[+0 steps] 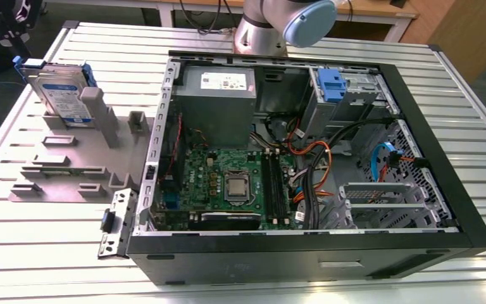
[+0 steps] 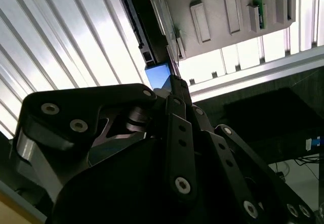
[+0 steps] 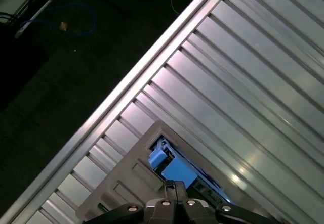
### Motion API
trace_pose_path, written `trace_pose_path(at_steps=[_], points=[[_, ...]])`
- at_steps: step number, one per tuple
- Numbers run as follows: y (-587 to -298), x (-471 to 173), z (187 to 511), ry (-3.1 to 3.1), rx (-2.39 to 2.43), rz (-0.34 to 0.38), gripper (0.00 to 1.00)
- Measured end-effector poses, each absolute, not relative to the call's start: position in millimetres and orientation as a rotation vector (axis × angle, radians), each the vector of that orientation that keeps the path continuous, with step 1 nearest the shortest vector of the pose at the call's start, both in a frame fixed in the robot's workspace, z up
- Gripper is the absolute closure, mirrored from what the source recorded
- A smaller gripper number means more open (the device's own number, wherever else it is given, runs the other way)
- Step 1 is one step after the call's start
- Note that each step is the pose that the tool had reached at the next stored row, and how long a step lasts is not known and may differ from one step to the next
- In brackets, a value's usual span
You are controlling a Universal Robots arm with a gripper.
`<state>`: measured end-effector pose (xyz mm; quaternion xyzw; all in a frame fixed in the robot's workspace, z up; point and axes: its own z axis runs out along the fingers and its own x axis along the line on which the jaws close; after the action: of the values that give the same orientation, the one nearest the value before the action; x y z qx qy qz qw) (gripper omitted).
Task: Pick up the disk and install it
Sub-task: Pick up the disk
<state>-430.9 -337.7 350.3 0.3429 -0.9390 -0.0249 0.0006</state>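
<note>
While the disk (image 1: 61, 96) stands upright, the jaws hover just above.

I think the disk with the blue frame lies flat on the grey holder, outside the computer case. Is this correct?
Not quite. The disk stands upright on its edge in the grey holder, not flat; the exterior view shows it. It is indeed outside the computer case.

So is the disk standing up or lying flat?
Standing up. In the exterior view the disk stands on its edge, slotted in the grey holder, outside the computer case.
</note>
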Motion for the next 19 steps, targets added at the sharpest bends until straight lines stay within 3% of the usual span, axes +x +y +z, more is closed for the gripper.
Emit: trace_pose_path(at_steps=[19], points=[[-337.7, -430.9, 350.3, -2.938, 1.104, -0.078, 0.89]])
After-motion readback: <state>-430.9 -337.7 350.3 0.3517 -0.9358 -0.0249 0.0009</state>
